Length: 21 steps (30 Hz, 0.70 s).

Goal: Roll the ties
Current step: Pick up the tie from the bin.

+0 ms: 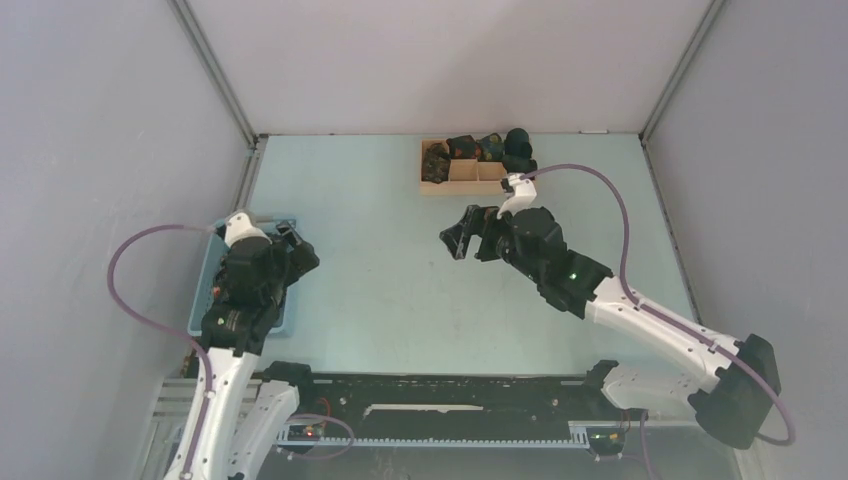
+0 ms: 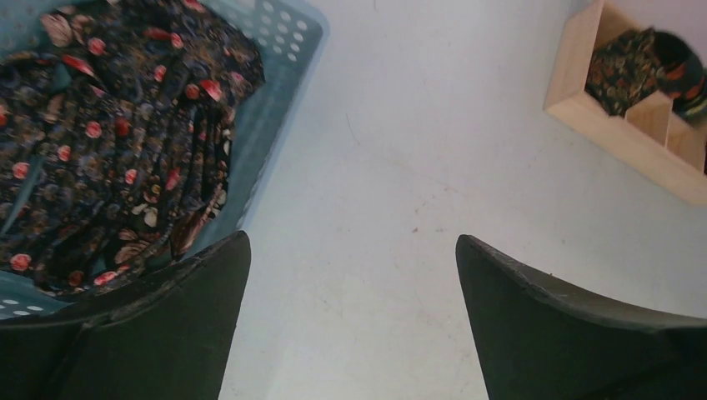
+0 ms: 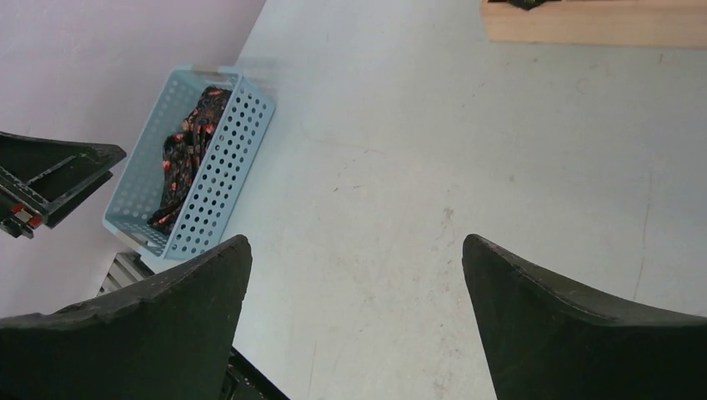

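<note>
Top view: left gripper (image 1: 295, 245) spread above blue basket (image 1: 199, 300) at left; right gripper (image 1: 460, 238) spread, empty, below wooden tray (image 1: 462, 186) holding rolled ties (image 1: 490, 148). Left wrist view: loose ties (image 2: 108, 142) heaped in basket, upper left; descend there, pinch a single tie. Right wrist view: table (image 3: 467, 167) centre, basket small at left.

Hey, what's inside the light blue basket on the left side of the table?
A loose heap of dark floral ties lies in the basket. None looks rolled. The heap hides most of the floor, so their number and anything beneath cannot be told.
</note>
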### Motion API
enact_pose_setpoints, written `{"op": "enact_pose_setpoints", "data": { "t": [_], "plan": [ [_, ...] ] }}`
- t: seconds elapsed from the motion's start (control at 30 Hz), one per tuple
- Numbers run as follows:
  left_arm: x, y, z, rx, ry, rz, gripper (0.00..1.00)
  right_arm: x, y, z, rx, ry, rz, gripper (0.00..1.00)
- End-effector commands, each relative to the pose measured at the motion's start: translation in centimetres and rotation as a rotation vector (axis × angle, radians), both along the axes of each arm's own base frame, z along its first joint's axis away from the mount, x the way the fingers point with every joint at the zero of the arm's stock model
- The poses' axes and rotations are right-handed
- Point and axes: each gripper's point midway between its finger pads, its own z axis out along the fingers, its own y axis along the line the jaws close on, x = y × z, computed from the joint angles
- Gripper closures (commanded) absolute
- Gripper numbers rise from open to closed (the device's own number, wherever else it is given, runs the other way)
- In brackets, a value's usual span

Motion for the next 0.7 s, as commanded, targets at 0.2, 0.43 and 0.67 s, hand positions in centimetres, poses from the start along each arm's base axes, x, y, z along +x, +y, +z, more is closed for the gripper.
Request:
{"op": "enact_pose_setpoints", "data": {
  "t": [0.2, 0.43, 0.67],
  "plan": [
    [-0.4, 4.7, 2.2, 0.124, -0.037, 0.232, 0.00, -0.4, -2.2, 3.0, 0.026, -0.107, -0.006, 0.00],
    [-1.4, 8.7, 0.3, 0.108, 0.079, 0.412, 0.00, -1.1, -2.9, 2.3, 0.003, -0.078, -0.008, 0.00],
    [-1.1, 11.9, -3.5, -0.026, 0.171, 0.505, 0.00, -1.2, -2.4, 0.1, -0.033, -0.008, 0.012, 0.00]
  ]
}}
